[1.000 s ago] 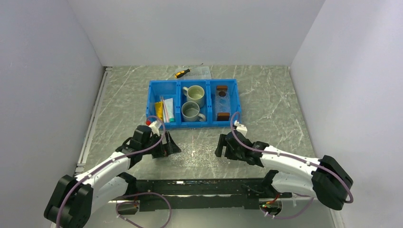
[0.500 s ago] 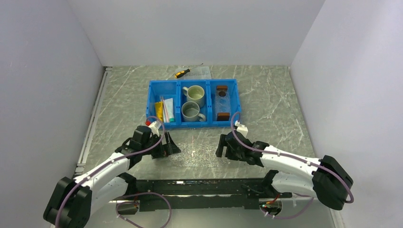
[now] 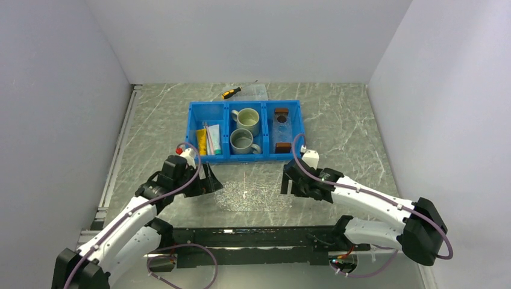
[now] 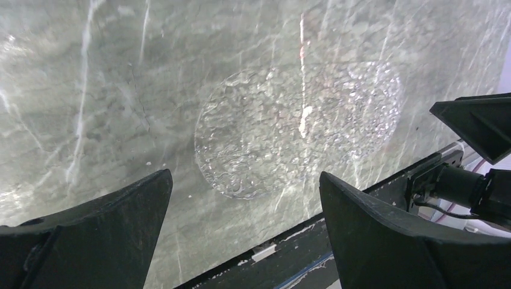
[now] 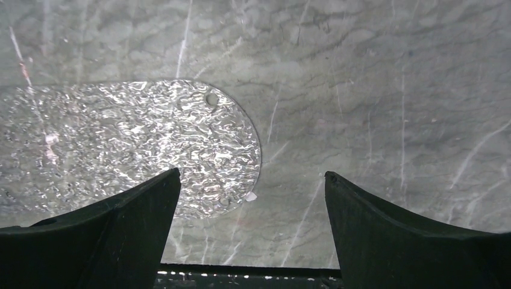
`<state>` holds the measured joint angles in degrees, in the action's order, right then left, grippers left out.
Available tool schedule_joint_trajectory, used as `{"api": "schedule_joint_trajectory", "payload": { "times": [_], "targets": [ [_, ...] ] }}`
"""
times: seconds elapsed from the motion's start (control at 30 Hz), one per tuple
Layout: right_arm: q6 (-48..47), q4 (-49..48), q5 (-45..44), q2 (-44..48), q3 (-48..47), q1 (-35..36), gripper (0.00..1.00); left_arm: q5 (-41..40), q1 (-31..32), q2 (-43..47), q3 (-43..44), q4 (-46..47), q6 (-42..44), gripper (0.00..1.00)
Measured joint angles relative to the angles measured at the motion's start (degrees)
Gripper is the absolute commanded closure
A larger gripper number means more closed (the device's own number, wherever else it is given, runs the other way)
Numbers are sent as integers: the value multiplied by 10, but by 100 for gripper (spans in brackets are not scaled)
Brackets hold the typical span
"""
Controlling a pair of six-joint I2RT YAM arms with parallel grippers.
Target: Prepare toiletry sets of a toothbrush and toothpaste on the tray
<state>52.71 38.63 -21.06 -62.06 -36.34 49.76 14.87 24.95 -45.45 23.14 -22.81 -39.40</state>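
Left claw (image 4: 244, 177), right claw (image 5: 253, 174) apart and empty: hovered over table (image 3: 349, 132); likely needed next to lift tray (image 3: 282, 129) from table.

Plain pale grey walls (image 3: 241, 36) enclose a grey marbled tabletop (image 3: 349, 132) on three sides.

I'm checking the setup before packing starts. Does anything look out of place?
A yellow-and-black screwdriver lies behind the blue bin, a tool among toiletries. The tray sits out on the table, not inside the bin. Nothing looks spilled or damaged.
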Motion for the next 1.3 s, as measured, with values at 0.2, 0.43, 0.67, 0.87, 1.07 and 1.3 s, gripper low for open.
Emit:
{"api": "schedule_joint_trajectory", "payload": {
  "times": [0.2, 0.43, 0.67, 0.87, 1.07, 1.3],
  "targets": [
    [-29, 40, -26, 1, -61, 0, 9, -33, 0, 46, 70, -68, 23, 1],
    [-72, 66, -53, -35, -172, 0, 11, -83, 0, 69, 177, -145, 64, 1],
    [-114, 85, -68, -92, -272, 0, 20, -114, 0, 96, 239, -201, 125, 1],
    [-145, 85, -69, -162, -360, -4, 35, -115, 0, 158, 240, -225, 153, 1],
    [-167, 85, -50, -227, -434, -7, 43, -101, 0, 219, 215, -226, 163, 1],
    [-191, 87, -27, -308, -530, -7, 44, -89, 0, 247, 209, -218, 176, 1]
  ]
}}
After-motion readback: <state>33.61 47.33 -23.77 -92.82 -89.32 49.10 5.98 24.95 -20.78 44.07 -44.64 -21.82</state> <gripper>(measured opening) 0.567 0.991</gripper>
